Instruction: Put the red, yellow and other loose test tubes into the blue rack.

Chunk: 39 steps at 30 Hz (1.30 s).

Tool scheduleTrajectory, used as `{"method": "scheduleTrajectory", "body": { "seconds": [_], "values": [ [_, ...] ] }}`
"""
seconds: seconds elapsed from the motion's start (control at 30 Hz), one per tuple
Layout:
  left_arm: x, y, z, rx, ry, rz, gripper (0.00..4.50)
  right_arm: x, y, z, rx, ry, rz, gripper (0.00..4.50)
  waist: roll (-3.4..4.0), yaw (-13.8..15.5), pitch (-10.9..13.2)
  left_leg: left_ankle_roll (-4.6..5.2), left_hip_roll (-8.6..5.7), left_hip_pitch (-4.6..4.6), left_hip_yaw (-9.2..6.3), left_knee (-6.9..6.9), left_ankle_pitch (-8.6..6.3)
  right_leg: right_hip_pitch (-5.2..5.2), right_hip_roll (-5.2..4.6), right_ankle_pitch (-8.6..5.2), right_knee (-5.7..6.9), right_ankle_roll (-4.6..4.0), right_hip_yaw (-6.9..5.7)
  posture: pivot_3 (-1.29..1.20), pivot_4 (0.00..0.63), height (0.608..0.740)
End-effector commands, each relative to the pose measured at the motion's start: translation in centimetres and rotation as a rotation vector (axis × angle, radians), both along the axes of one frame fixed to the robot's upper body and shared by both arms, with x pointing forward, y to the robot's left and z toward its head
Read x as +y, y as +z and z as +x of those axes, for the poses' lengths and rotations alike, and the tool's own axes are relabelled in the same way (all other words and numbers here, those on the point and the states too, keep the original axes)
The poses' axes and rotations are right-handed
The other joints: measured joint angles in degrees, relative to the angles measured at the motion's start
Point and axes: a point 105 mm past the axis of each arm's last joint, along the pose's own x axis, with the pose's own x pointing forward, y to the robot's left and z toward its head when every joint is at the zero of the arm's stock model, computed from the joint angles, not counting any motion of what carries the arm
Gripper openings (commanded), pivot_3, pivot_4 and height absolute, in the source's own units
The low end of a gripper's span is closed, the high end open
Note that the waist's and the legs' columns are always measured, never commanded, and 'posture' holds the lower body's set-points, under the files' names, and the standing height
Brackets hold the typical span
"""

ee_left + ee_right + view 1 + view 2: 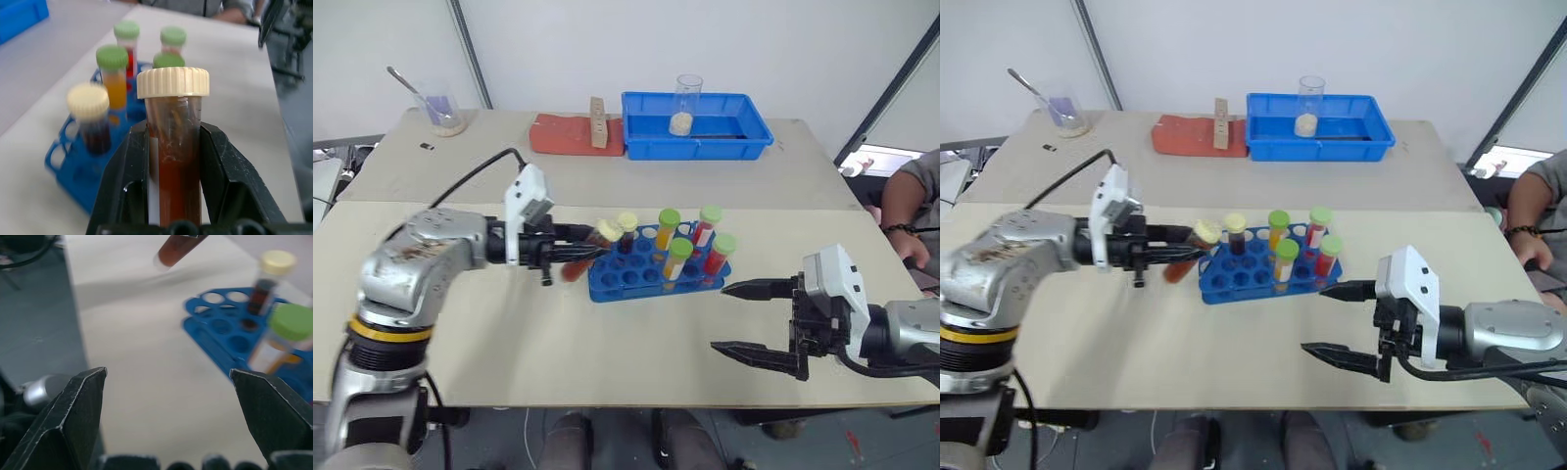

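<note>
Left eye view, operator: your beige table [607, 362] is sound, and the blue rack [651, 279] stands near its middle, already carrying five capped tubes: a dark cream-capped tube [626, 233] at its far-left corner and four green-capped ones, red and yellow, further along. Your left gripper [570, 250] is clamped on the last loose tube, the red-brown tube with the cream cap [173, 142], carried tilted just beside the rack's left edge, its base clear of the table and not yet over a hole. Your right gripper [744, 318] hangs with fingers spread wide and nothing between them, near the rack's right end. Risks as I judge them: the tilt is the main one, since a slanted base would likely catch a hole rim and drag or tip the light rack; bring the tube upright first. The seated cream-capped tube stands close to your approach line, and a low sweep could knock it.
</note>
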Motion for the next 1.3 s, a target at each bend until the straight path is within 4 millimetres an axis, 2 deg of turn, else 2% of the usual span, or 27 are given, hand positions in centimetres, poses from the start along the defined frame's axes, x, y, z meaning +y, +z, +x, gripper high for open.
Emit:
{"method": "scheduleTrajectory", "body": {
  "seconds": [0.03, 0.23, 0.37, 0.67, 1.3],
  "values": [
    [-1.7, -0.1, 0.9, -0.135, 0.087, -0.088, 0.92, 0.3, 0.3, 0.7, -0.053, -0.083, -0.020, 4.47, -0.01, -0.21, 0.00, 0.00, 0.00, 0.01, -0.01, 0.00, 0.00, 0.03, 0.00, 0.00, -0.01, 0.00, 0.00, 0.00, 0.150, 0.740],
    [-3.6, -2.2, 1.6, -0.162, 0.134, -0.166, 0.92, 0.6, -0.1, 0.1, -0.038, -0.073, -0.045, 4.47, -0.03, -0.14, 0.02, 0.00, -0.02, -0.01, -0.06, -0.01, 0.00, 0.03, 0.02, 0.03, -0.05, -0.03, 0.01, 0.00, 0.150, 0.740],
    [-4.8, -2.8, 2.2, -0.184, 0.151, -0.204, 0.92, 0.9, -0.2, 0.0, -0.036, -0.072, -0.043, 4.47, -0.03, -0.07, 0.02, 0.00, -0.08, 0.01, -0.09, 0.02, 0.00, 0.22, -0.01, 0.07, -0.20, 0.04, 0.02, 0.00, 0.150, 0.740],
    [-5.9, -4.5, 2.3, -0.147, 0.152, -0.227, 0.92, 0.9, -0.4, -0.2, -0.030, -0.085, -0.045, 4.47, -0.03, -0.17, 0.01, 0.01, -0.08, 0.10, -0.14, 0.02, 0.00, 0.38, -0.01, 0.07, -0.26, 0.06, 0.01, 0.00, 0.150, 0.740],
    [-5.1, -6.3, 2.0, -0.191, 0.236, -0.275, 0.92, 0.5, 0.0, 0.8, -0.096, -0.141, -0.047, 4.47, -0.02, -0.19, 0.01, 0.00, -0.08, 0.30, -0.19, 0.02, 0.00, 0.66, -0.01, -0.11, -0.32, -0.16, -0.04, 0.00, 0.150, 0.740]
  ]
}}
